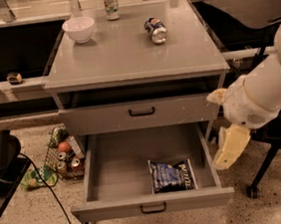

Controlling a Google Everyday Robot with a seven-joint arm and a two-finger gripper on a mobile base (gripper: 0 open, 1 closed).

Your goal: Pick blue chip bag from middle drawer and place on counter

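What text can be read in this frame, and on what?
White lettering on the chip bag in the open drawer: too blurred to read.
Labels on the lying can and upright can on the counter: too blurred.
The gripper, right of the drawer: no text.

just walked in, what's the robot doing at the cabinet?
The middle drawer is pulled open, with the blue chip bag lying flat near its front right. The gripper hangs just outside the drawer's right side, not touching the bag, which is not yet picked. The counter carries a white bowl and two cans.
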